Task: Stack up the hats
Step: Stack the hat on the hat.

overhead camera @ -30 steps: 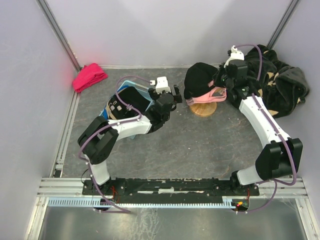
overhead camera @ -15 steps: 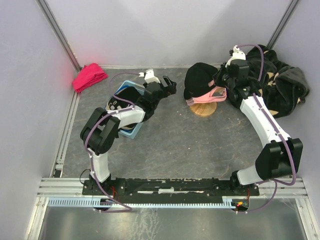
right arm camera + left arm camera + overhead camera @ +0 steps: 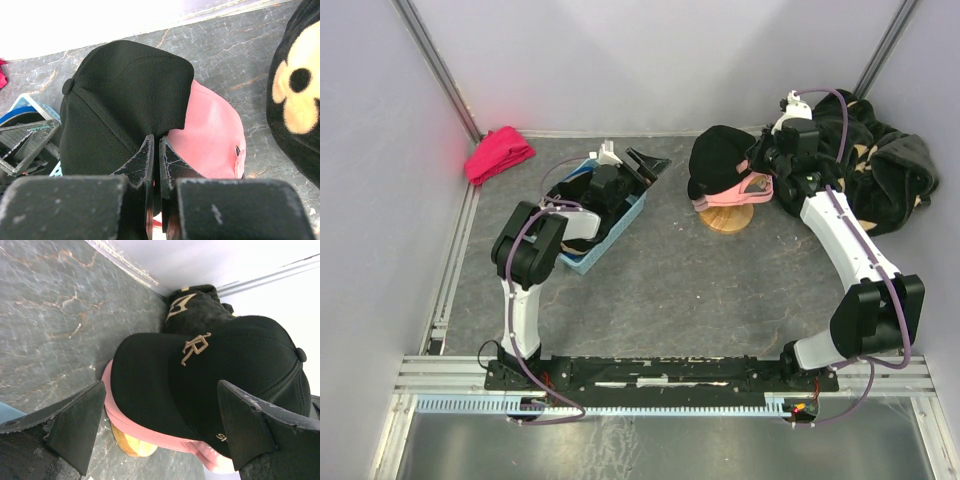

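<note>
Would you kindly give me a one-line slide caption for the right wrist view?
Right claw closed on the rim of the black cap, draped over the pink cap.

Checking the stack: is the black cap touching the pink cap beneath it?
Touching. Left wrist view: black cap lies pressed along the pink cap, no gap visible.

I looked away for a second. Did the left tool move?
Yes. The left tool moved back toward the far wall, now level with the red cloth.
</note>
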`<act>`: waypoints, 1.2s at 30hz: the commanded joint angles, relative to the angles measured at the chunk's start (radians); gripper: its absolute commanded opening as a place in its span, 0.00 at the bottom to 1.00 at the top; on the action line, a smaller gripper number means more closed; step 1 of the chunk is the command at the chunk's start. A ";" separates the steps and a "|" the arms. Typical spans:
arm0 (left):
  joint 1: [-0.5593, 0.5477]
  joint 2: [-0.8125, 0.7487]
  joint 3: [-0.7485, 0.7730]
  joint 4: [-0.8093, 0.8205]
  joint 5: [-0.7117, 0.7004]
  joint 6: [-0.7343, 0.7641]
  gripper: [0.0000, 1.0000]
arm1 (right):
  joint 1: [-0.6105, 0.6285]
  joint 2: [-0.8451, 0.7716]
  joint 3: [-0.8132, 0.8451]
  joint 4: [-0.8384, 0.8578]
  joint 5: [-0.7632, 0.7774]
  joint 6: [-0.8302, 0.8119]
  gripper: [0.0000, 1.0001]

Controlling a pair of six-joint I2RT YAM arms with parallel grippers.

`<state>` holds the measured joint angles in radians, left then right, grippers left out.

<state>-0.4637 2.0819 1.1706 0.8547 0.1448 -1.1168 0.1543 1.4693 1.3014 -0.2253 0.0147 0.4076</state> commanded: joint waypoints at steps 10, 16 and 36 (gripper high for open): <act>-0.097 -0.260 -0.034 -0.258 -0.164 -0.025 0.99 | -0.025 0.017 0.024 0.047 -0.034 0.030 0.08; -0.248 -0.385 -0.069 -0.374 -0.372 0.032 0.99 | -0.034 0.025 0.020 0.058 -0.049 0.042 0.08; -0.409 -0.163 -0.192 -0.257 -0.822 -0.456 0.99 | -0.076 -0.001 -0.102 0.092 -0.045 0.061 0.08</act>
<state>-0.8730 1.8900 0.9360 0.5182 -0.5499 -1.4345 0.1020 1.4818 1.2434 -0.1112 -0.0536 0.4759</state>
